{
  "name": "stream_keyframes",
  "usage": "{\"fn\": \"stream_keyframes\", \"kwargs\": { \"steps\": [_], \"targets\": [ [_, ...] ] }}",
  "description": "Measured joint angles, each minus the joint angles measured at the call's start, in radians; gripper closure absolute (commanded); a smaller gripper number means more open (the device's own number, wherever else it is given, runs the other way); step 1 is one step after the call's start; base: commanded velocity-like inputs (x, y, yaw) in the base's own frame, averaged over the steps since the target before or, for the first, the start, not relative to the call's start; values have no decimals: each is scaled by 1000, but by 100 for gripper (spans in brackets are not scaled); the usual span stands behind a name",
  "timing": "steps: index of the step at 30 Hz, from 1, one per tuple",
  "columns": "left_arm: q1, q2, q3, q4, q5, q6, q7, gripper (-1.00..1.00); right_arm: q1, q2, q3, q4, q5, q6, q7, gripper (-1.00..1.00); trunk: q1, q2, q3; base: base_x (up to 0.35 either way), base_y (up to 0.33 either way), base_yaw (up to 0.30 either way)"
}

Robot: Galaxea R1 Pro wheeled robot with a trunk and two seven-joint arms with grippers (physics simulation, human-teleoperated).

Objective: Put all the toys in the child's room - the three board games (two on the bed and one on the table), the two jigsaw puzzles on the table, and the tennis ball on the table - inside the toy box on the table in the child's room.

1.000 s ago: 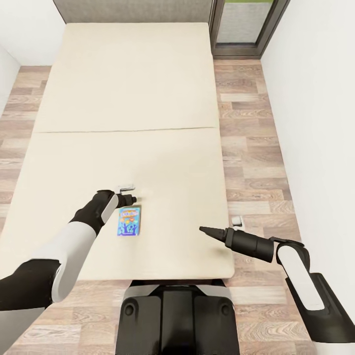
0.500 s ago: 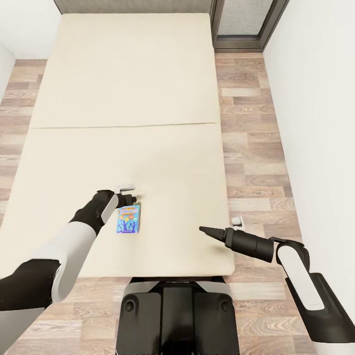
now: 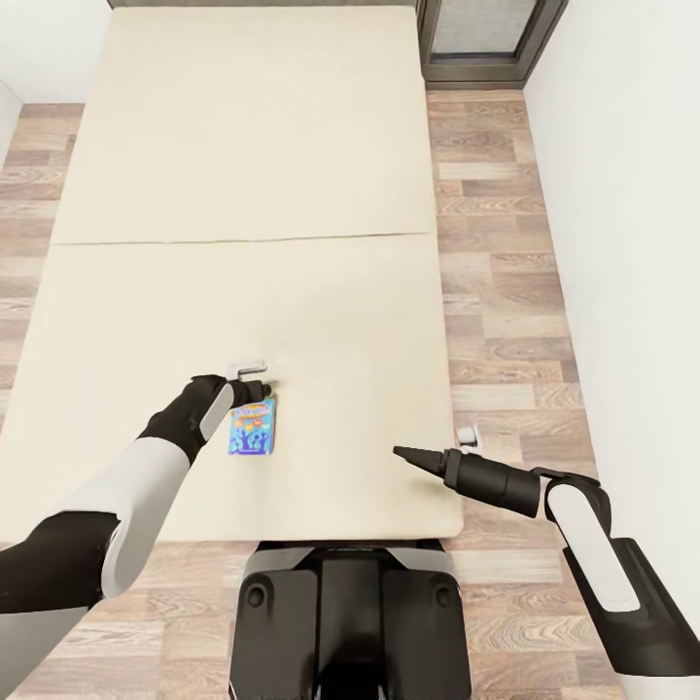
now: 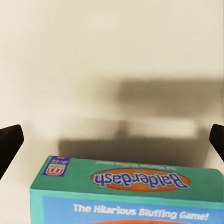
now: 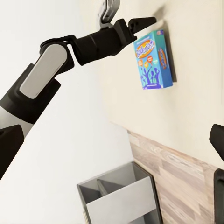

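Looking down from the head view, the robot's dark base point(image 3: 340, 622) sits nearest, pressed up to the foot of the bed point(image 3: 117, 292). One board game point(image 3: 252, 427), the small blue box with cartoons, lies flat on the beige mattress close to that near edge. The left gripper point(image 3: 261, 391) hangs over the box's far end, its fingers spread wide to either side of the box in the left wrist view, not touching it. The right gripper point(image 3: 401, 452) is held out over the mattress's near right corner, well apart from the box; whether its fingers are spread or pressed together cannot be told. A seam crosses the mattress farther on, with bare beige beyond it. Wood-plank floor point(image 3: 496, 272) runs along the right of the bed to a dark-framed window point(image 3: 486, 39) at the far wall.
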Motion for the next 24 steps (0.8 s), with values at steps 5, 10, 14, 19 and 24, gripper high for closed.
{"fn": "stream_keyframes", "kwargs": {
  "steps": [5,10,14,19,24],
  "targets": [
    [0,0,-1,0,-3,-1,-5,-100,0,0,-1,0,0,-2,-1,-100,0,0,-5,0,0,0],
    [0,0,-2,-1,-8,-1,-6,-100,0,0,-1,0,0,-3,-1,-100,0,0,-6,0,0,0],
    [0,0,-2,-1,-9,-3,-7,-100,0,0,-1,1,0,-3,-1,-100,0,0,-6,-28,0,0],
    [0,0,-2,-1,-7,-4,-9,-100,0,0,-1,1,0,-3,-1,-100,0,0,-6,-185,0,0],
    [0,-1,-2,-1,-6,-5,-9,-100,0,0,-1,2,0,-2,-1,-100,0,0,-6,-84,0,0]
  ]
}}
